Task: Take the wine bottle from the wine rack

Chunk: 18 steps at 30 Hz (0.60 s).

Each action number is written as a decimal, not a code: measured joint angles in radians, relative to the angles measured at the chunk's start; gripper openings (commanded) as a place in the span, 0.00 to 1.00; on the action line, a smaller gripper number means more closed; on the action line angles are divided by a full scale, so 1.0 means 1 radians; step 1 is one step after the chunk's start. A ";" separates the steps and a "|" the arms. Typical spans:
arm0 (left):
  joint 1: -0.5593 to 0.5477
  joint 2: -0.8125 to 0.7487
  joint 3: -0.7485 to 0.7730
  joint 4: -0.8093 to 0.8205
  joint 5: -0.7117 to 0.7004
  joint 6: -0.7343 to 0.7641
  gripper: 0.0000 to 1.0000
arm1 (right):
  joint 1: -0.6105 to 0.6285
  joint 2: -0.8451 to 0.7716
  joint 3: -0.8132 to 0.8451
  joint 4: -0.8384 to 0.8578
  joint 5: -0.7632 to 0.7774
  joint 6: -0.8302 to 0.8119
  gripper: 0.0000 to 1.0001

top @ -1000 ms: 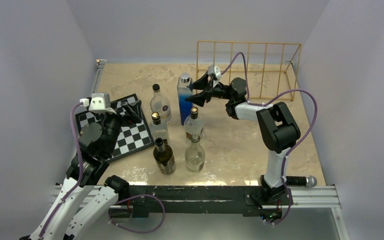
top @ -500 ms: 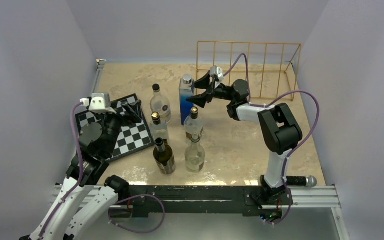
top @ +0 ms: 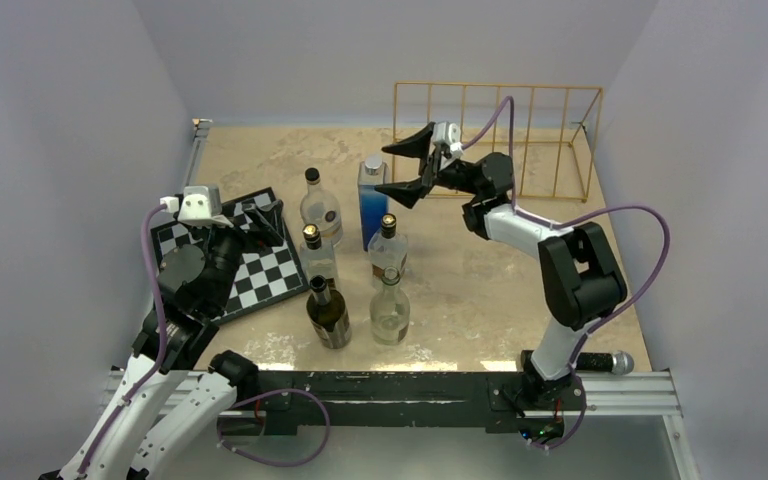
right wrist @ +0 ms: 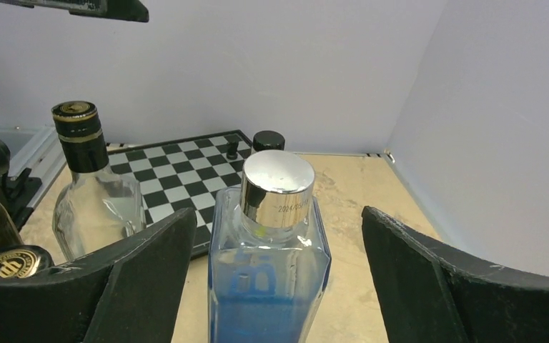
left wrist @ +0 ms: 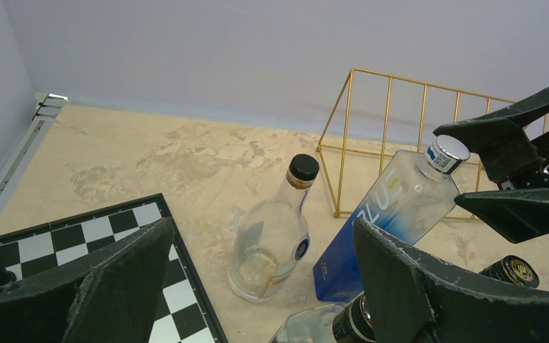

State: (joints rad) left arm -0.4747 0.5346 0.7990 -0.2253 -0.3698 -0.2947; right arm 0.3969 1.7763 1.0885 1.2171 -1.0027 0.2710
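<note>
Since the earlier frame the right claw point(top: 388, 174) has been lifted and drawn back from the neck of the blue bottle point(top: 369, 208), toward the wine rack point(top: 531, 135). Its fingers are now spread wide, and nothing is held between them. In the right wrist view the bottle's silver cap is seen between the parted fingers but untouched by either. The blue bottle is left standing upright on the desk point(top: 460, 290), in front of the rack's left end and clear of its wire rods. No bottle is seen inside the gold frame. Five other bottles are gathered just nearer the arms, close to the blue one. The left claw point(top: 272, 222) is held over the checkerboard point(top: 260, 275) with its fingers also apart, gripping nothing. From this layout the release is judged to be finished but the task not yet complete. The right claw has yet to close again, with the nearby bottle necks the likeliest things to be knocked.
</note>
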 measured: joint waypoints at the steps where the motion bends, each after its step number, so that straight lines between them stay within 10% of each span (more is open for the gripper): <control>1: 0.000 0.000 0.000 0.000 0.000 0.000 0.99 | 0.000 -0.007 0.001 -0.011 0.002 -0.002 0.89; 12: 0.000 -0.008 0.000 0.000 -0.001 0.000 0.99 | -0.078 -0.167 0.004 -0.079 0.107 0.049 0.81; 18: 0.000 -0.021 0.000 0.000 -0.001 0.000 0.99 | -0.167 -0.224 0.117 -0.528 0.335 -0.010 0.84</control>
State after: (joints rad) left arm -0.4744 0.5140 0.7990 -0.2253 -0.3710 -0.2947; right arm 0.2298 1.5520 1.2053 0.6895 -0.6674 0.2611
